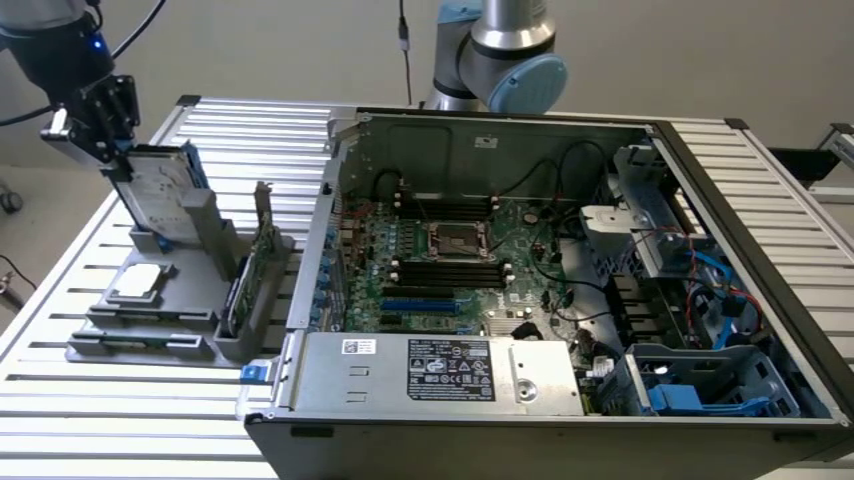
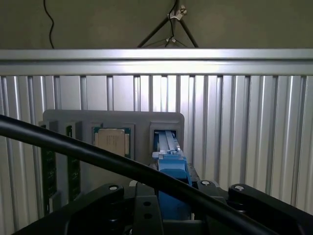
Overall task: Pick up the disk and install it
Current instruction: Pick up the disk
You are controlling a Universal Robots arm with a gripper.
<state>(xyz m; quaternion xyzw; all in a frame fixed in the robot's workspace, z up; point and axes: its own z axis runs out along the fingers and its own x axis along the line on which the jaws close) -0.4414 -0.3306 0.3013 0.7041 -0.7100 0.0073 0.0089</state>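
At the exterior view's left, over the far end of the flat grey plastic holder tray (image 1: pixel 120 340), the black two-finger gripper (image 1: pixel 118 160) is part-closed on the top edge of the flat silver-grey metal disk in its blue plastic bracket (image 1: pixel 158 190). The disk hangs tilted by the tray's upright slot, and the edge grip probably leaves its faces free for sliding. A small square silver chip (image 1: pixel 140 283) lies on the tray, with an upright green circuit card (image 1: pixel 244 290) at the tray's right and an open black computer case (image 1: pixel 481 150) beyond. The wrist view adds the blue bracket end (image 2: pixel 172 166) clamped between the fingers; the exterior view gives the tilt.
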